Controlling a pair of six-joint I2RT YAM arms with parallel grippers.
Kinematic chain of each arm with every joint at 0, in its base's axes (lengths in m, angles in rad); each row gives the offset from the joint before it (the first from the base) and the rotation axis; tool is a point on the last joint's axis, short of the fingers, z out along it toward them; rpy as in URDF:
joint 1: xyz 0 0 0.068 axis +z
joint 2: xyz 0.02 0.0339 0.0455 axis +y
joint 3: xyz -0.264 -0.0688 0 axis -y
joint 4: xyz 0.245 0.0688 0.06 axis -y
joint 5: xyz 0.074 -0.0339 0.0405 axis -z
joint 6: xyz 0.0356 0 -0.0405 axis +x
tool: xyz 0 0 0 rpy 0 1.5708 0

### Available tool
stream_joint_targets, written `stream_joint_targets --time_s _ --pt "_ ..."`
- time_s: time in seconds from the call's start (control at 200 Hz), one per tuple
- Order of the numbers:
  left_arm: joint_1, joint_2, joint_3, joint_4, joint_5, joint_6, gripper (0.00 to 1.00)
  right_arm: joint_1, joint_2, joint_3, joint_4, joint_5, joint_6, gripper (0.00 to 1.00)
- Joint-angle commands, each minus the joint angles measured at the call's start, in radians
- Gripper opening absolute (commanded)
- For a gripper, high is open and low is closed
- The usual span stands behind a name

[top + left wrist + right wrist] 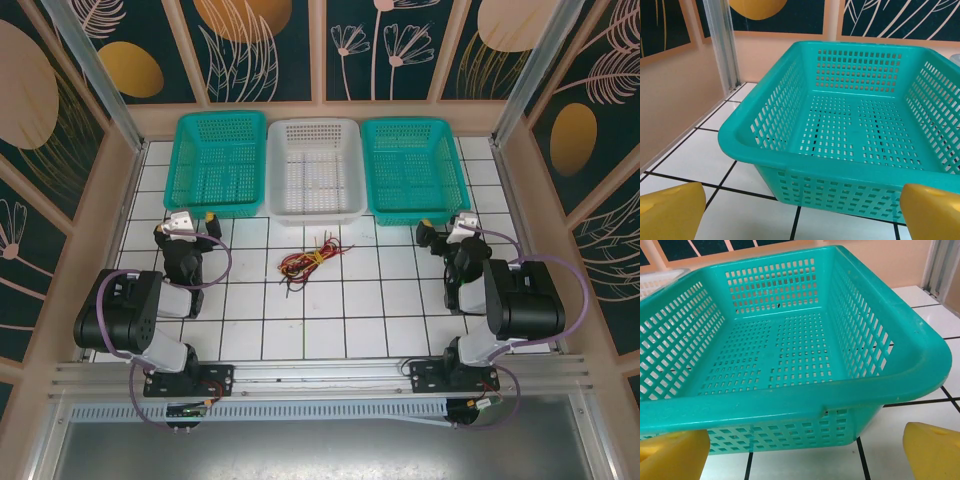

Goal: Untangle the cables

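The cables lie as one small tangled bundle of red, yellow and black wires on the white tiled table, midway between the two arms. My left gripper sits to their left, open, and faces the left teal basket. Its yellow fingers stand far apart with nothing between them, the left gripper hovering over bare tile. My right gripper sits to the right of the bundle, also open and holding nothing. In the right wrist view the right gripper shows its yellow fingers spread wide.
Three baskets line the back of the table: a teal basket on the left, a white basket in the middle, a teal basket on the right. The left teal basket's rim and the right teal basket's rim are close ahead of the fingers.
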Motion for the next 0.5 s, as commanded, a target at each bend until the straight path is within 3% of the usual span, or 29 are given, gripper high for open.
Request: stream_joint_targets --time_s 0.0,0.496 --pt "0.0 -0.009 -0.004 0.04 -0.005 0.01 0.99 -0.009 0.007 0.022 0.073 -0.003 0.009 0.99" --pt "0.001 -0.009 -0.002 0.035 -0.003 0.01 0.99 -0.011 0.007 0.021 0.073 -0.004 0.009 0.99"
